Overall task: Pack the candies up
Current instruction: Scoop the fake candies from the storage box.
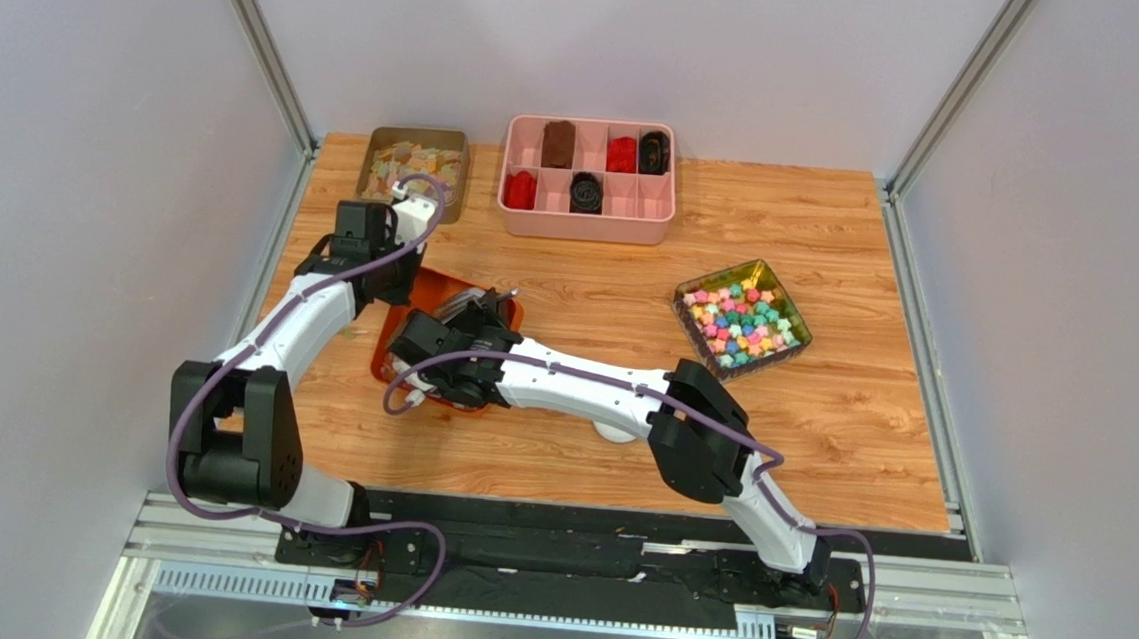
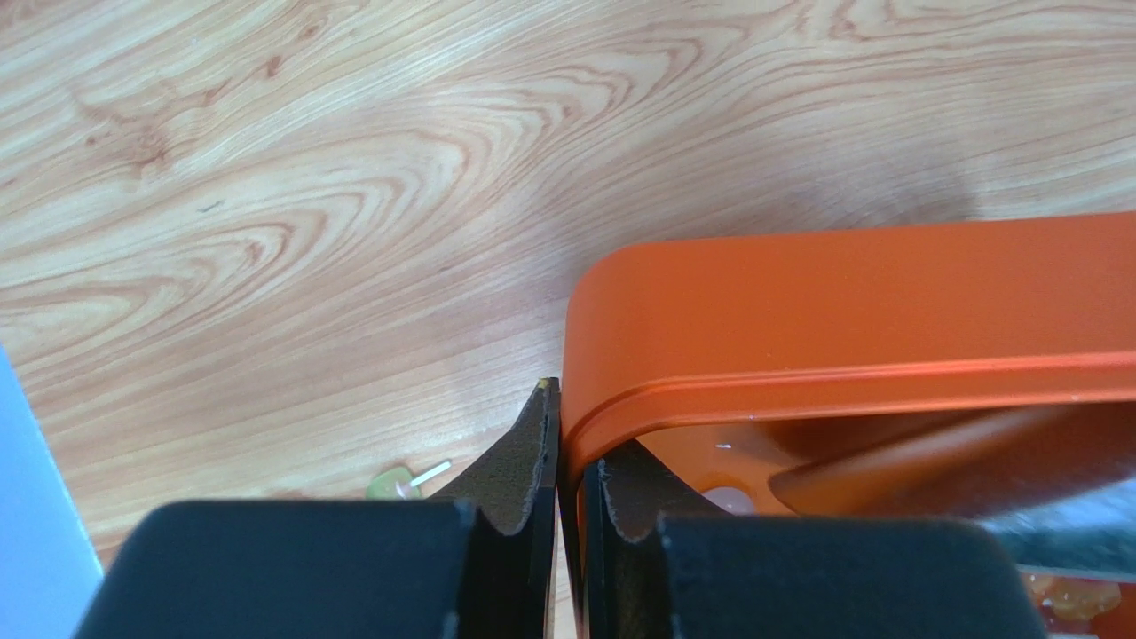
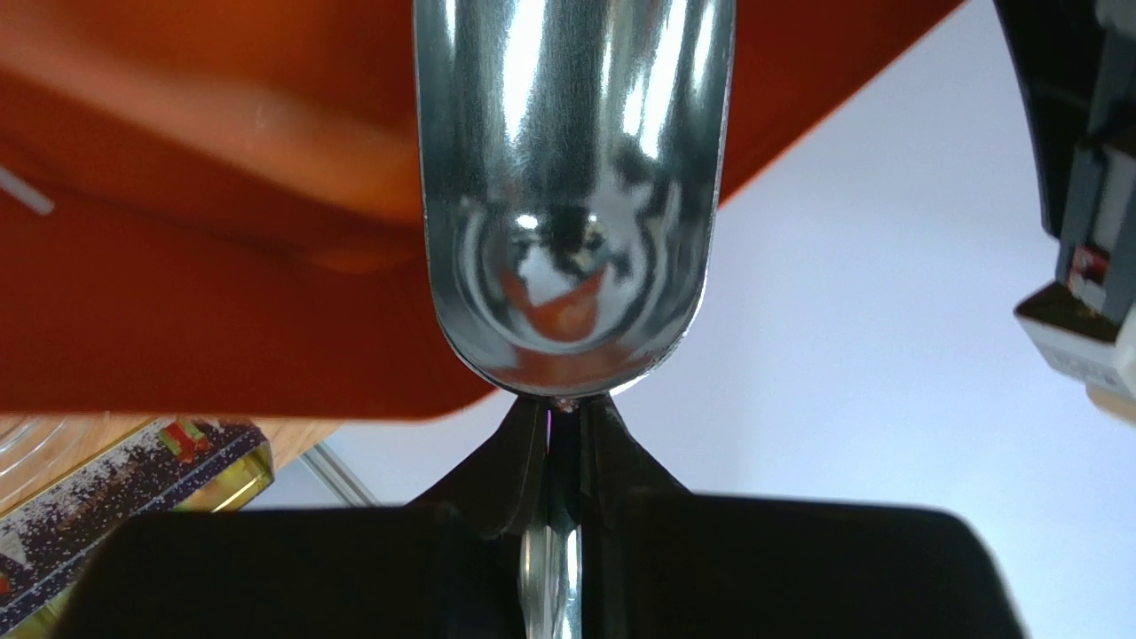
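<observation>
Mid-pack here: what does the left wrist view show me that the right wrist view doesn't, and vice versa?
Left wrist only: the left gripper shut on the corner rim of the orange tray, the wooden table, and a small pale piece lying on the wood beside it. Right wrist only: the right gripper shut on the handle of the metal scoop, its shiny bowl in front of the tray, and a patterned tin at lower left. Both: the orange tray.
</observation>
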Controlling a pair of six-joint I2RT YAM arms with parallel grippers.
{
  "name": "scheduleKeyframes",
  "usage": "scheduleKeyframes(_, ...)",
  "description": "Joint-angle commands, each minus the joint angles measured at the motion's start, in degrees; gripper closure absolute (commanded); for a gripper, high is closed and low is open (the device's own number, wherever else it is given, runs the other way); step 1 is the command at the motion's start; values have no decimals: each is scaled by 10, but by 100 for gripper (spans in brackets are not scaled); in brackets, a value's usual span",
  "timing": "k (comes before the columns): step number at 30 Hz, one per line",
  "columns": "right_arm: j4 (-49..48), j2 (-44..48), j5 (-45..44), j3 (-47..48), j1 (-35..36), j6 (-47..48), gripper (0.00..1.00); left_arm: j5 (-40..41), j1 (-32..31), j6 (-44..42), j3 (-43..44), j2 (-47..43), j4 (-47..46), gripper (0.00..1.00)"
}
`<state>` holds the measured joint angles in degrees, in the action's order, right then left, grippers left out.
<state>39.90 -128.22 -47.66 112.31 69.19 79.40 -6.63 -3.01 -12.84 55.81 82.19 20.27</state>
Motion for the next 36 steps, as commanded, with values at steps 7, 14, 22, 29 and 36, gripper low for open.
scheduleKeyframes(7, -27, 10, -63, -24, 0, 73, 100, -4, -8, 7, 28, 29, 27, 100)
scheduleKeyframes(14, 45, 20, -60, -32, 9, 89, 100, 6, -8, 16, 33, 52, 34, 100)
scheduleKeyframes(22, 152, -16, -20, 13, 23, 45, 100, -6, -8, 22, 33, 52, 32, 100)
scheduleKeyframes(29, 286, -84, 45, 141, 36, -32, 100, -7, -8, 24, 31, 55, 31, 100)
scheduleKeyframes(36, 299, -116, 82, 168, 53, -54, 100, -3, -8, 25, 27, 53, 31, 100)
